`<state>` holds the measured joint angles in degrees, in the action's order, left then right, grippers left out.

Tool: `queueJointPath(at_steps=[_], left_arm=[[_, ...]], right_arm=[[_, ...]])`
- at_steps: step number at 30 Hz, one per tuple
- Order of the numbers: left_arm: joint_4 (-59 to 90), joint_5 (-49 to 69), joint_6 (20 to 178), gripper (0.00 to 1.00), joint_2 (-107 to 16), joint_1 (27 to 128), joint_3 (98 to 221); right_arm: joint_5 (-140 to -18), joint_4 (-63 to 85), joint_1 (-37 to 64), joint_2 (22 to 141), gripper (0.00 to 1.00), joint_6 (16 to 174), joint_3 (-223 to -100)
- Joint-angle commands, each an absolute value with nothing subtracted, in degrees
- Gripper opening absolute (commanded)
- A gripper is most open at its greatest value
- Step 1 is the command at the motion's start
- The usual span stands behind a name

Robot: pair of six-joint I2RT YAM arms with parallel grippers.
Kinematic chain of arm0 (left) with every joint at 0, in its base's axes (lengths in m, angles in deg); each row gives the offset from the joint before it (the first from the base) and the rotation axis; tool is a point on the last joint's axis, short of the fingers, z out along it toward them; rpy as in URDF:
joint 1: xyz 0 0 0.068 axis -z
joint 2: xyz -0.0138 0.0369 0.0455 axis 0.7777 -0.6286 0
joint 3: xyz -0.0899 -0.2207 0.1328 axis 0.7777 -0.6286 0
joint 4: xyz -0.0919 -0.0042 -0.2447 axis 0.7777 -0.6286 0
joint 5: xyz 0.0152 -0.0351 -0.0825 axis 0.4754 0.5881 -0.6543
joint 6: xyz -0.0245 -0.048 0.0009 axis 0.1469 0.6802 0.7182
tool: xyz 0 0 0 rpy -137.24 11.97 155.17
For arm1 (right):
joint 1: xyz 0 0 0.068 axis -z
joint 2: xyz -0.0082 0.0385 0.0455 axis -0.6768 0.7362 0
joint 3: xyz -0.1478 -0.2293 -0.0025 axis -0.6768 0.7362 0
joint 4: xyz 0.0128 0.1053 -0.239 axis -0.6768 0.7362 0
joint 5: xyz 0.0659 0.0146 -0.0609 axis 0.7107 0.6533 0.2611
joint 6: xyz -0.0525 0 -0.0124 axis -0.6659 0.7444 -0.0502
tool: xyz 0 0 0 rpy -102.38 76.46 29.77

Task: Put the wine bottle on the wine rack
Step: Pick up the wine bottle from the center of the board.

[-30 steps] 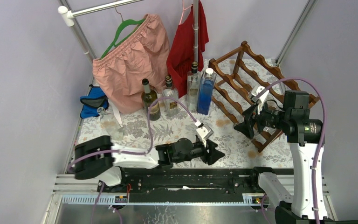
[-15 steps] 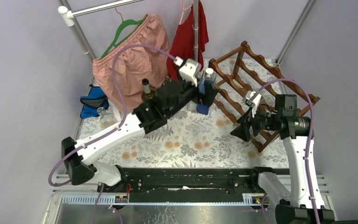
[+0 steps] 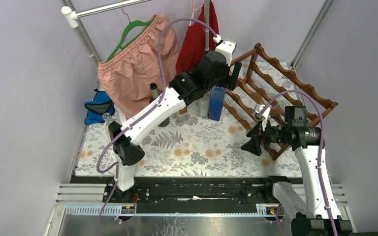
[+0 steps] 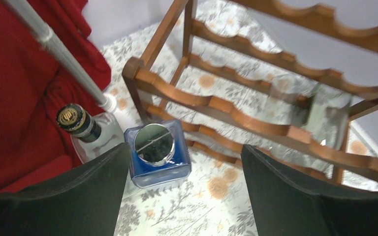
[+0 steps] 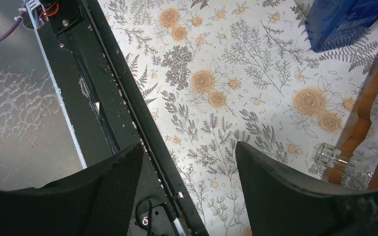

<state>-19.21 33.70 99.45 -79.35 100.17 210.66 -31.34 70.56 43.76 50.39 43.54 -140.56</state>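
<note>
The dark green wine bottle (image 3: 153, 91) stands at the back left of the floral table, its body partly hidden behind my left arm. The reddish-brown wine rack (image 3: 280, 88) (image 4: 226, 105) stands at the back right. My left gripper (image 3: 232, 76) (image 4: 184, 150) hangs open and empty high above a square blue bottle (image 4: 160, 167) (image 3: 216, 103), beside the rack's near end. The blue bottle's silver cap (image 4: 153, 143) shows close to the left finger. My right gripper (image 3: 252, 140) (image 5: 188, 146) is open and empty, low in front of the rack.
A clear bottle with a dark cap (image 4: 74, 119) stands left of the blue one, against a metal pole (image 4: 59, 46). Pink shorts (image 3: 138, 64) and a red garment (image 3: 197, 44) hang behind. A clear glass bottle (image 5: 332, 157) lies at the rack's foot. A blue pouch (image 3: 98, 108) lies far left.
My left arm swung from low at the table's front up and back to above the blue bottle, and its jaws opened wide. The right gripper drifted slightly down and left.
</note>
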Motion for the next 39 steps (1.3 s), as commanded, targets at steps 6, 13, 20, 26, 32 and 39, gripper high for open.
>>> queueJointPath(at_steps=[6, 13, 20, 26, 32, 39], left_arm=[[-28.65, 34.56, 97.8, 0.82, -85.05, 97.48, 220.0], [-28.6, 34.01, 97.76, 0.76, -87.26, 96.89, 220.29], [-28.6, 31.26, 98.05, 0.65, -87.49, 96.84, 219.76], [-28.63, 30.26, 97.99, 0.55, -87.11, 96.84, 218.43], [-28.62, 29.99, 97.74, 0.62, -87.52, 96.84, 218.12], [-28.64, 30.42, 97.27, 0.62, -88.0, 96.58, 217.98]], right_arm=[[-28.57, 70.17, 43.4, 49.15, 0.76, 40.98, -139.86], [-28.65, 71.01, 43.38, 48.82, 0.76, 40.65, -140.03], [-29.01, 72.04, 43.39, 48.71, 0.76, 40.2, -140.36], [-29.01, 72.42, 43.38, 48.68, 0.76, 40.17, -140.71], [-28.84, 72.8, 43.38, 48.7, 0.76, 40.27, -141.01], [-28.93, 73.28, 43.38, 48.66, 0.77, 40.09, -141.29]])
